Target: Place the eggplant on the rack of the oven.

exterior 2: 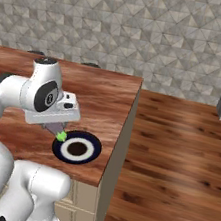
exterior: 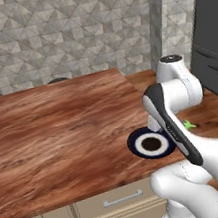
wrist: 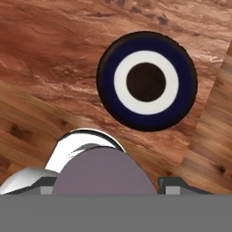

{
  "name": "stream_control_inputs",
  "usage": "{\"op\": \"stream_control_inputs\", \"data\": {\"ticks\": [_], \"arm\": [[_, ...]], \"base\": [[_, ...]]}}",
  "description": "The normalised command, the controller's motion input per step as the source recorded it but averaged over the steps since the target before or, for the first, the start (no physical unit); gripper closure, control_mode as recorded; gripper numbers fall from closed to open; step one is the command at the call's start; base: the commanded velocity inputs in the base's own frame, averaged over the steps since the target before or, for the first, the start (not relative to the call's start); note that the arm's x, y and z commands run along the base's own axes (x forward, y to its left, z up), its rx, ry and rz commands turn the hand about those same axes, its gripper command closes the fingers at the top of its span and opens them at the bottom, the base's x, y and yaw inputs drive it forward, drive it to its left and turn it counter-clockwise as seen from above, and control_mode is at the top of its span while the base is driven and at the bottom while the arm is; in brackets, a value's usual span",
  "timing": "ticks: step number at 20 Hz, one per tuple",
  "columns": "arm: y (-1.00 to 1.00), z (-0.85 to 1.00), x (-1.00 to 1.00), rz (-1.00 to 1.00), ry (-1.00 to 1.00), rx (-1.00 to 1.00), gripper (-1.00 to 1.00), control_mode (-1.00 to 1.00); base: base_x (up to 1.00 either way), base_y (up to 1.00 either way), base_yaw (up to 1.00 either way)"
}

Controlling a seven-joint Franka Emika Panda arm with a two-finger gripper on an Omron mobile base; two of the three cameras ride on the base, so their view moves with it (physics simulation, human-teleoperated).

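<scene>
The eggplant [wrist: 103,172] sits between the jaws of the gripper [exterior 2: 58,130], lifted clear of the bench [exterior: 55,136]; in the hand view its purple bulk rises between the two tips, and in the right base view its green stem pokes out under the hand, just above the edge of the plate [exterior 2: 76,148]. The jaws appear closed on the eggplant, though the contact itself is hidden. The pickup looks done, so the carry is in hand. Next the base must turn toward the oven, which may be the dark unit [exterior: 210,37] at right, and the arm must reach its rack.
</scene>
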Motion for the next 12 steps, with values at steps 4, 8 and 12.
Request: {"op": "stream_control_inputs", "data": {"ticks": [4,8,12], "arm": [[-0.02,0.00,-0.01,-0.04,-0.01,0.00,1.00,-1.00],[0.00,0.00,0.00,0.00,0.00,0.00,1.00,-1.00],[0.00,0.00,0.00,0.00,0.00,0.00,1.00,-1.00]], "base": [[0.00,0.00,0.00],[0.00,0.00,0.00],[0.00,0.00,0.00]]}}
